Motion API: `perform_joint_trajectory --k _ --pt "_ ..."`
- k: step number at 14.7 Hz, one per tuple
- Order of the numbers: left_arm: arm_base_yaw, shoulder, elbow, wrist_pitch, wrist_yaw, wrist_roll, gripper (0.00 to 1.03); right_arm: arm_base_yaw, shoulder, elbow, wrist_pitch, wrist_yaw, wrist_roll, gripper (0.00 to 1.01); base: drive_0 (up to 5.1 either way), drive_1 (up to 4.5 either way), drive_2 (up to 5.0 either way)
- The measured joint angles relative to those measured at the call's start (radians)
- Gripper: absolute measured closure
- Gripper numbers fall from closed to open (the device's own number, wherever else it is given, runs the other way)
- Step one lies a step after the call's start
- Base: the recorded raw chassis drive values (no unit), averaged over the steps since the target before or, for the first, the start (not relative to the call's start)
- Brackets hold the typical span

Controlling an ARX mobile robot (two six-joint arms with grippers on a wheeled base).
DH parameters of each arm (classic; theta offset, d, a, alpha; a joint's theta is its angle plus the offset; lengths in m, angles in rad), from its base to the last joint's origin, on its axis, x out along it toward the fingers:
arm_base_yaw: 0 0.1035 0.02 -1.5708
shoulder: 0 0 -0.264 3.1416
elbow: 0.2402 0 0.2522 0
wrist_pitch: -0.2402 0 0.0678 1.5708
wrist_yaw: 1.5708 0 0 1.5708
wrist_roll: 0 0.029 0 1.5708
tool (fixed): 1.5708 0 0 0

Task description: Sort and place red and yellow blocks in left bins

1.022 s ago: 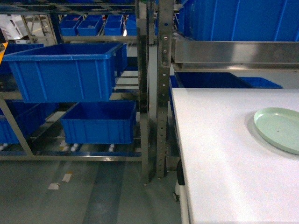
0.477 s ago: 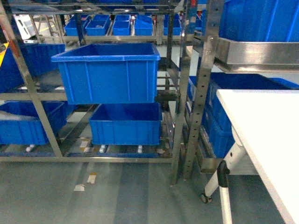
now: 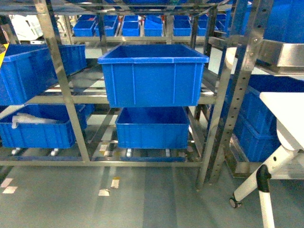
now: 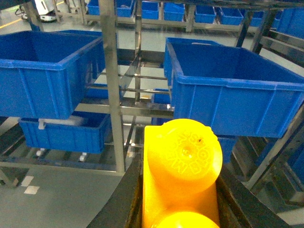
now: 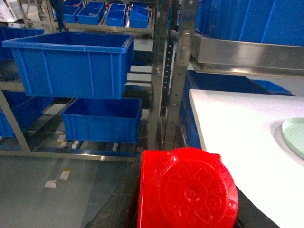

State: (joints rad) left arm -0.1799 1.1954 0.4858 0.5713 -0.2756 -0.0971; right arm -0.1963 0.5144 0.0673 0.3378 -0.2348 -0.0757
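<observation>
Left gripper [image 4: 178, 209] clamped on yellow 2-stud block [image 4: 183, 166], carried facing upper blue crate [image 4: 237, 80] on steel rack [image 4: 111, 71]. Right gripper [image 5: 185, 213] clamped on red block [image 5: 186, 190], beside white table [image 5: 232, 128]. Both held for transport toward bins.

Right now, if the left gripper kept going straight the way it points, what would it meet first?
Likely the blue bin on the rack's middle shelf: the left gripper, holding the yellow block, points toward its near wall. Depth is unclear.
</observation>
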Motion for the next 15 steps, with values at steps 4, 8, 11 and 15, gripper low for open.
perform_joint_trajectory --k 4,8,11,15 --pt "0.0 0.0 0.0 0.002 0.0 0.0 0.75 0.0 0.001 0.0 -0.001 0.0 0.0 0.74 -5.0 2.4 2.4" --pt "0.0 0.0 0.0 -0.002 0.0 0.0 0.75 0.0 0.001 0.0 -0.003 0.0 0.0 0.74 -5.0 2.4 2.4" --pt "0.0 0.0 0.0 -0.001 0.0 0.0 0.75 0.0 0.001 0.0 -0.001 0.0 0.0 0.74 -5.0 2.4 2.4" --pt "0.0 0.0 0.0 -0.002 0.0 0.0 0.75 0.0 0.001 0.0 -0.001 0.0 0.0 0.74 -5.0 2.41 2.4"
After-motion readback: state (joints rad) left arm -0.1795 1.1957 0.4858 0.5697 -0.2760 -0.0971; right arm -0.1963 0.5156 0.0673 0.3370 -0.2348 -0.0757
